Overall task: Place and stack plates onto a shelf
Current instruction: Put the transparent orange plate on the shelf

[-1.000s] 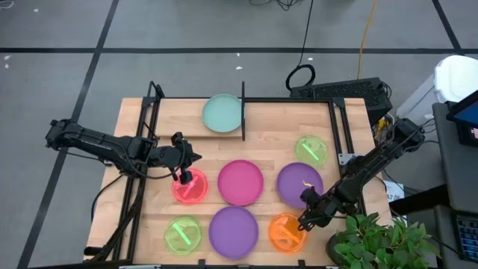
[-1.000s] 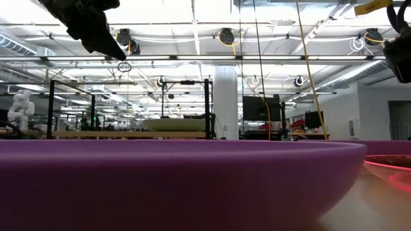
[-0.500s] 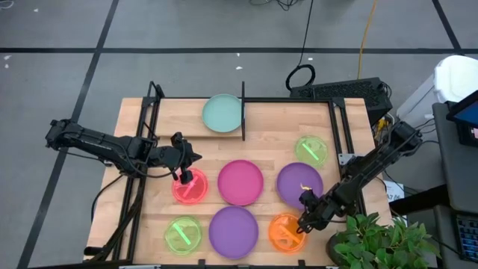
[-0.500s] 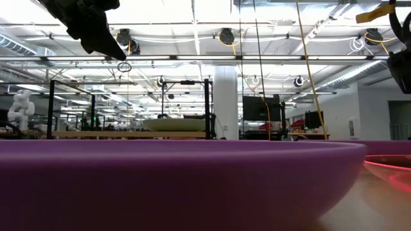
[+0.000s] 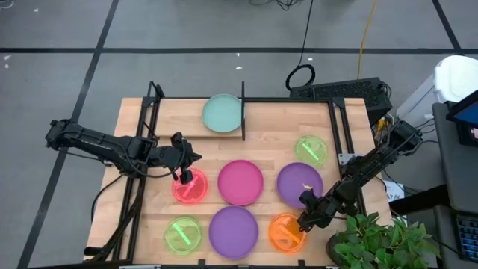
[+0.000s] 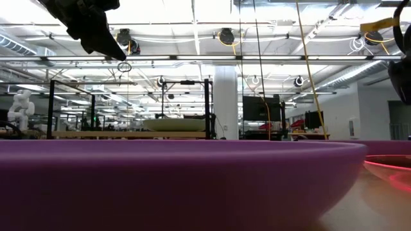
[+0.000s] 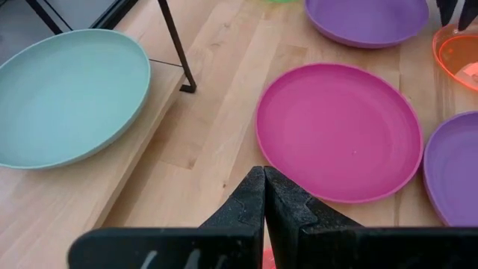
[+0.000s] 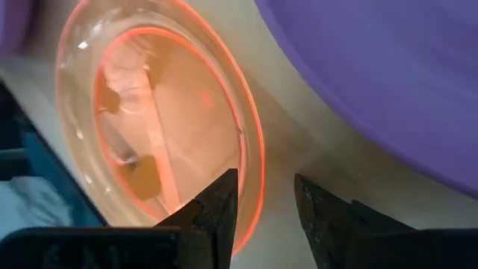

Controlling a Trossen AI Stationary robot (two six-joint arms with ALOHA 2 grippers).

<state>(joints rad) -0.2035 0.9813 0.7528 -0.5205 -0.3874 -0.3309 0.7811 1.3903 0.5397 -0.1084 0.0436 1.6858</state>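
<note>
The shelf (image 5: 179,119) runs along the table's far side, and a pale teal plate (image 5: 222,113) lies flat on its board beside the black post (image 5: 243,108). On the tabletop lie a magenta plate (image 5: 240,181), two purple plates (image 5: 300,183) (image 5: 233,231), a red plate (image 5: 191,190), two green plates (image 5: 182,234) (image 5: 311,149) and an orange plate (image 5: 284,233). My left gripper (image 5: 183,178) hangs shut above the red plate's far rim. My right gripper (image 8: 265,178) is open over the orange plate's right rim (image 8: 252,161), one finger inside the rim and one outside. My right gripper comes at the orange plate slanting down from the table's right, its fingers (image 8: 220,198) standing on either side of the rim (image 8: 258,187). I cannot tell whether either finger touches it. The plate lies flat on the table.
A potted plant (image 5: 377,243) crowds the near right corner beside my right arm. Black frame rails (image 5: 138,190) run down the table's left side. Bare wood shows between the shelf and the row of plates (image 5: 276,138).
My right gripper has sunk toward the orange plate. My left arm has kept still, and no plate has moved.
</note>
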